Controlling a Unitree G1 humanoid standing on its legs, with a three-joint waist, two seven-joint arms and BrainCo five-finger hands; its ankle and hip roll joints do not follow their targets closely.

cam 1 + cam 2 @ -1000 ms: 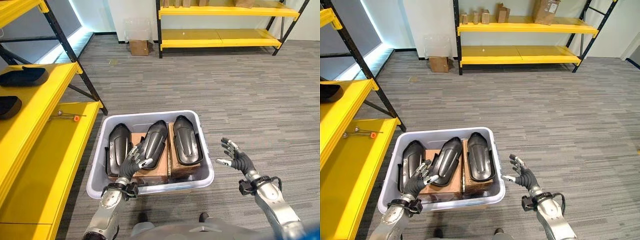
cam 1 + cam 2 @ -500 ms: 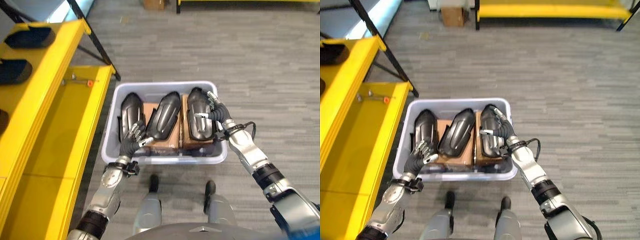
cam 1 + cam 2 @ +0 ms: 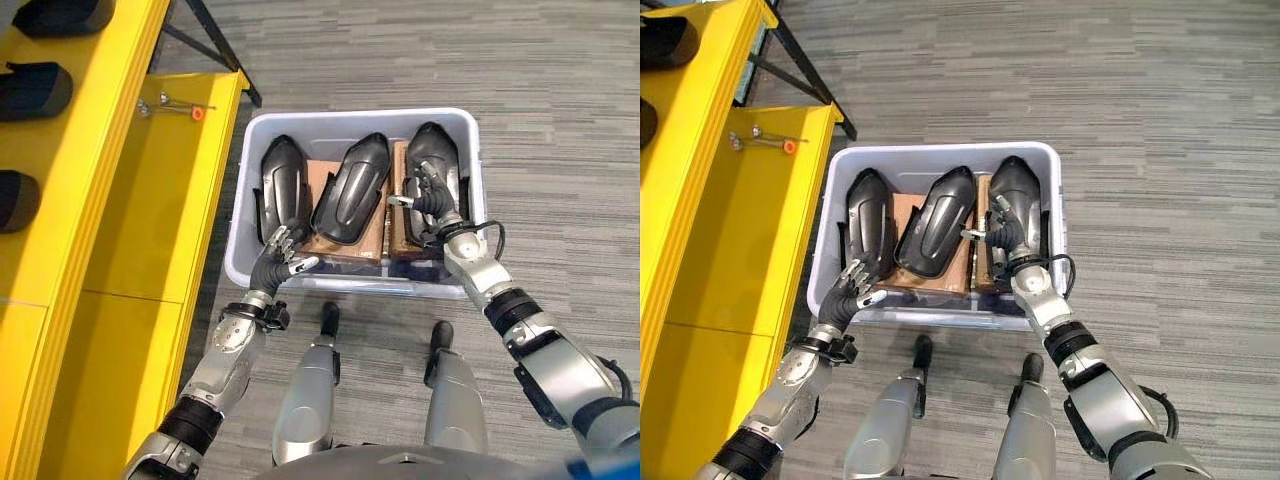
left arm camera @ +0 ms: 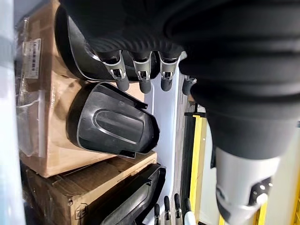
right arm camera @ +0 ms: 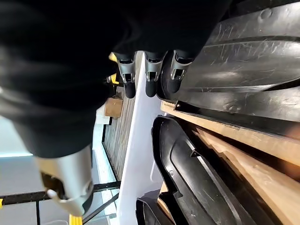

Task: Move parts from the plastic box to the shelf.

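Since a second ago the right hand (image 3: 432, 198) has moved from outside the box, on the right, onto the top of the right-most black part (image 3: 432, 158); the left hand (image 3: 281, 257) holds much the same spot at the near end of the left-most part (image 3: 282, 186). Camera has tilted down, so the whole scene sits differently in view.

Yellow shelf (image 3: 110, 230): on the robot's left, running alongside the box. Three black parts lie on its upper level, the middle one (image 3: 32, 90) plainly visible. A small tool with an orange tip (image 3: 180, 106) lies on the lower level near the far corner of the box.

Plastic box (image 3: 462, 122): grey, on the striped floor (image 3: 560, 120) directly ahead. Holds three black parts side by side, resting on brown cardboard cartons (image 3: 322, 178). The middle part (image 3: 350, 187) is tilted, its far end toward the right.

Right hand: fingers loosely spread and slightly bent, tips resting on top of the right-most part; thumb out toward the middle part. Not curled round it.

Left hand: fingers relaxed and fanned, just over the box's near rim, tips at the near end of the left-most part; whether they touch it I cannot tell. Thumb apart, pointing inward.
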